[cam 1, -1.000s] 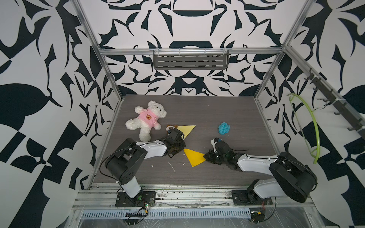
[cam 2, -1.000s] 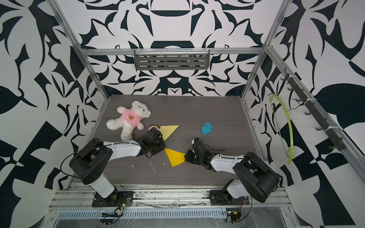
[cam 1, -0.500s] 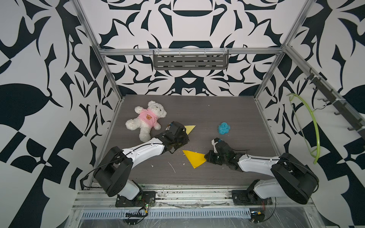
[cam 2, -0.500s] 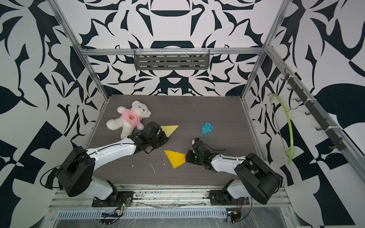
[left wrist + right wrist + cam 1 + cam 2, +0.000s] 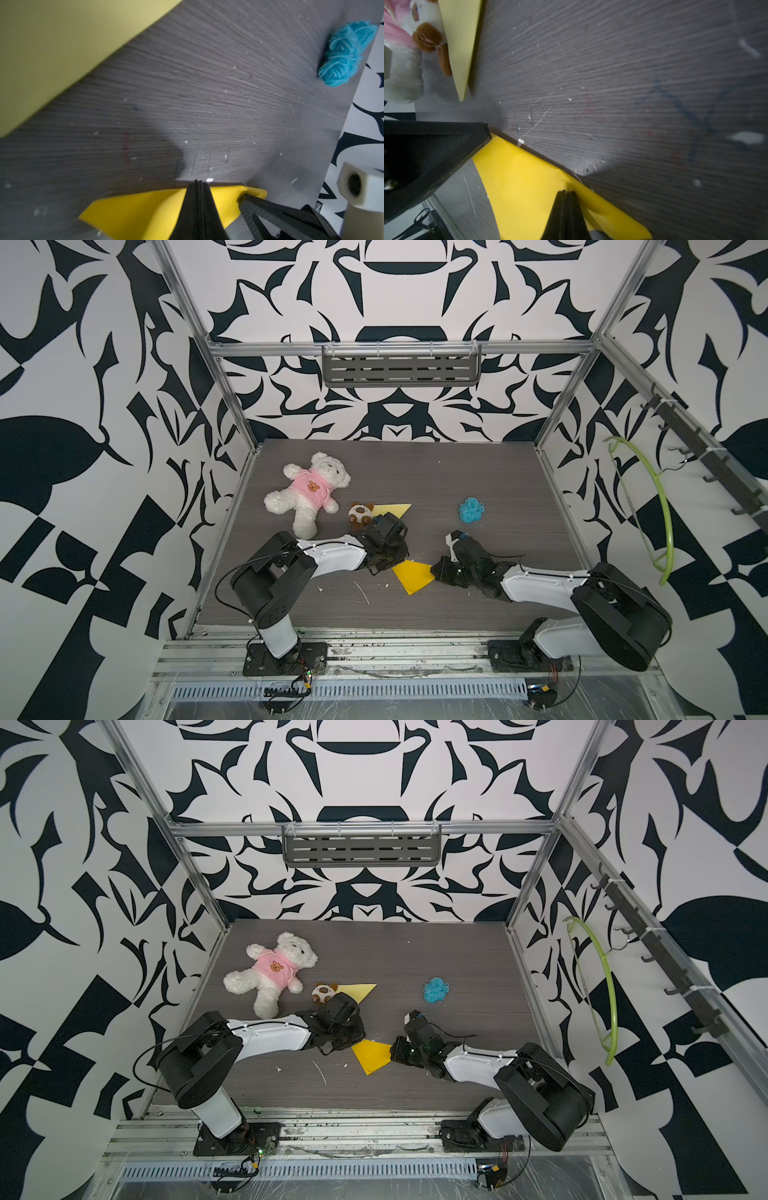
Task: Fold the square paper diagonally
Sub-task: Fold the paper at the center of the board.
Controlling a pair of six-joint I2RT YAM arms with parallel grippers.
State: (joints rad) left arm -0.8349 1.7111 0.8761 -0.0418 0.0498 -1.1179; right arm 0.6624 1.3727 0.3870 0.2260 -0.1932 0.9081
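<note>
A bright yellow paper (image 5: 413,577), lying folded into a triangle, sits on the dark table (image 5: 478,489) between my two arms, in both top views (image 5: 371,1056). My left gripper (image 5: 388,566) is shut, its tips resting on the paper's left corner. In the left wrist view the closed jaws of this gripper (image 5: 199,182) stand over the yellow sheet (image 5: 135,212). My right gripper (image 5: 434,571) is shut too, pressing on the right corner. In the right wrist view that gripper (image 5: 566,192) has its tips on the paper (image 5: 525,187), which bulges up beside them.
A paler yellow paper triangle (image 5: 392,509) lies farther back beside a small brown-and-white plush (image 5: 360,515). A white teddy bear in a pink shirt (image 5: 309,491) lies at the back left, a blue yarn ball (image 5: 471,510) at the right. A green hanger (image 5: 660,506) hangs on the right wall.
My left arm swung from the pale paper at the back toward the front right, and its shut tips now rest on the bright paper's left corner. The right gripper stayed put.
</note>
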